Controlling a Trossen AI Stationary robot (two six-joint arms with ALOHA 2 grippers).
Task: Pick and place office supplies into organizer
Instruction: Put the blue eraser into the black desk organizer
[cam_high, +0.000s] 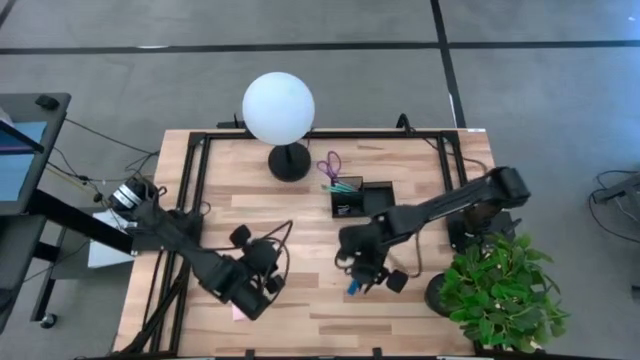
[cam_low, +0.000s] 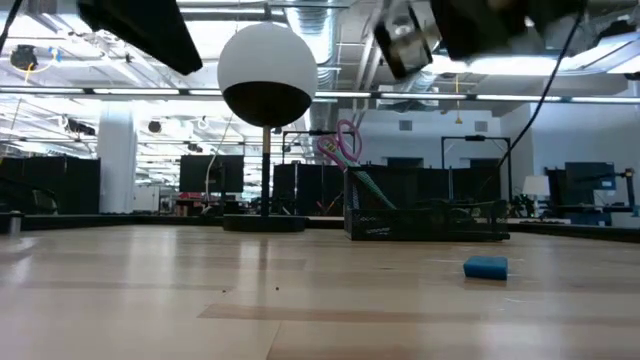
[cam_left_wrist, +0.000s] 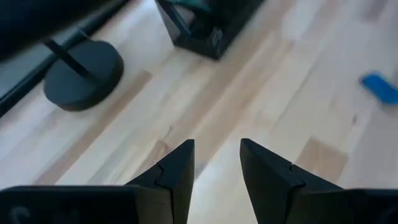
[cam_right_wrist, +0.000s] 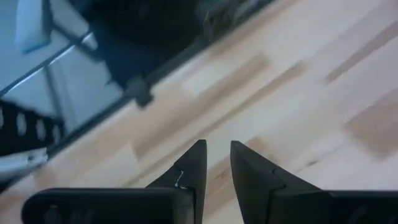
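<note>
Blue eraser (cam_low: 486, 267): on the bare table (cam_high: 300, 215), nearest the low camera, in front of the organizer (cam_high: 360, 198).
Left gripper (cam_left_wrist: 216, 163): above the table, fingers spread, empty.
Lamp (cam_high: 279, 110): behind.
Scissors (cam_high: 330, 165): upright in organizer.
Right gripper (cam_right_wrist: 215, 158): above the eraser, narrow gap, empty.

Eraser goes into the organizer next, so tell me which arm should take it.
Right. In the high view the right gripper hangs almost directly over the blue eraser, empty with a gap between its fingers, and the organizer is close by. The left gripper sits farther off, near the pink pad.
</note>
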